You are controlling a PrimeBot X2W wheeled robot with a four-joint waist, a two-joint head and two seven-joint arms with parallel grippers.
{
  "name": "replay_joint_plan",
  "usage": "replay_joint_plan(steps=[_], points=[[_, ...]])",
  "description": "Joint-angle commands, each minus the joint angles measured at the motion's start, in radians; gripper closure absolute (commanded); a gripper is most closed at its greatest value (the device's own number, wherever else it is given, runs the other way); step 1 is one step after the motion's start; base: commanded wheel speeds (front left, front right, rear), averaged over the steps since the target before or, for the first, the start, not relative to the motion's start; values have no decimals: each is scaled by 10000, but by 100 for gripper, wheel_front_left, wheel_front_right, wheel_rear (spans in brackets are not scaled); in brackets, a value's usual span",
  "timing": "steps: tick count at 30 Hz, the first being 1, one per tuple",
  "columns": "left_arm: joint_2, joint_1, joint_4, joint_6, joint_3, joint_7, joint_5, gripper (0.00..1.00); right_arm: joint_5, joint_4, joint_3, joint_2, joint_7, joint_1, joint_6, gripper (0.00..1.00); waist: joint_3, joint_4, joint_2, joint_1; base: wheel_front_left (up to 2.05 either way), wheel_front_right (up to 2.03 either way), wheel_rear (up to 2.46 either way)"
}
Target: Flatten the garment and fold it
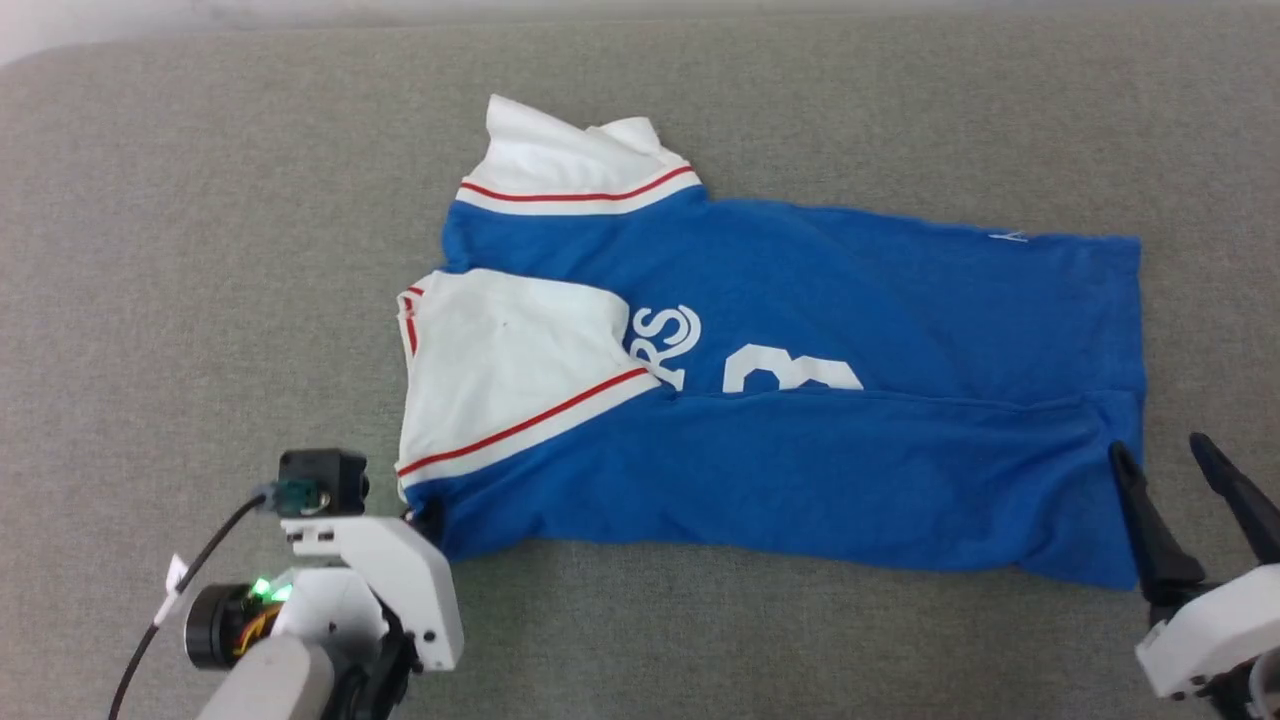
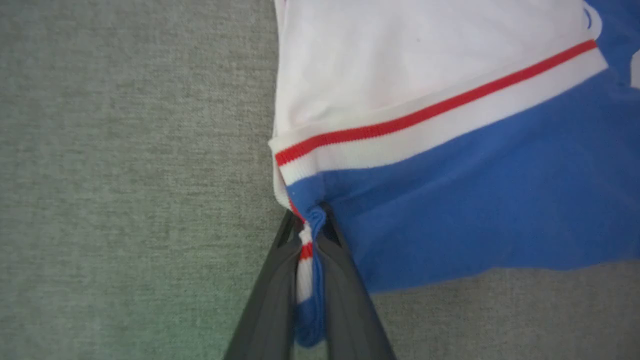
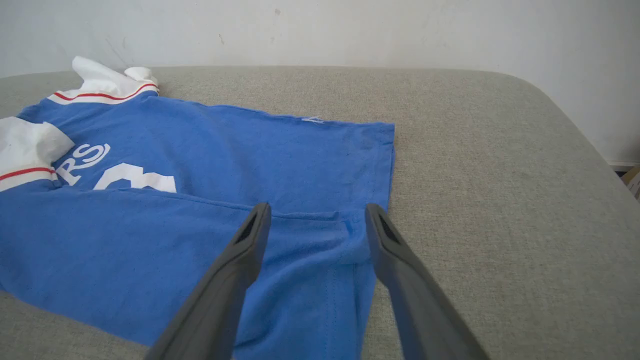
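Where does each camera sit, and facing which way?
Head view: on the head, looking down at the garment on the grey surface; left wrist, right wrist at bottom corners.
Left wrist view: on that arm, along the left pincer, shut on the garment's corner beside the white sleeve.
Right wrist view: on that arm, past the open right pincer, across the hem toward a wall.
Shared: head and right wrist views show the printed number.

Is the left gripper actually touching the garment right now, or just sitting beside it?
Touching. The left wrist view shows the left gripper shut on the garment, with a bunched blue and red-striped corner pinched between its jaws.
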Motion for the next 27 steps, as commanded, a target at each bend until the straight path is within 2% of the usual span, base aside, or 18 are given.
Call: replay_joint_plan(steps=[1,6,11,18,19,20,27], points=[[-34,625,-91,53,-56,-65,-156,100,285,75,-143,-181,673,-161,-9,0,4,10,0,-1,0,0,0],[-14,892,-654,115,10,-312,-174,100,446,577,-610,-405,2665,99,-9,0,160,189,0,-1,0,0,0],[-68,878,-832,119,-67,-355,-151,100,545,997,-811,-208,3516,262,-9,0,306,373,0,-1,0,0,0],[-118,733,-959,179,-142,-383,-75,100,790,1730,-592,33,3974,186,-9,0,436,531,0,-1,0,0,0],[-114,703,-964,188,-145,-386,-59,100,868,1842,-564,76,4064,166,-9,54,432,543,0,-1,0,0,0],[-120,677,-969,200,-142,-396,-53,100,935,1921,-555,119,4136,139,-9,100,418,552,0,-1,0,0,0],[-300,896,-1127,303,243,-820,-406,100,1110,1651,-851,116,4030,-123,-9,100,-65,478,0,-1,0,0,0]])
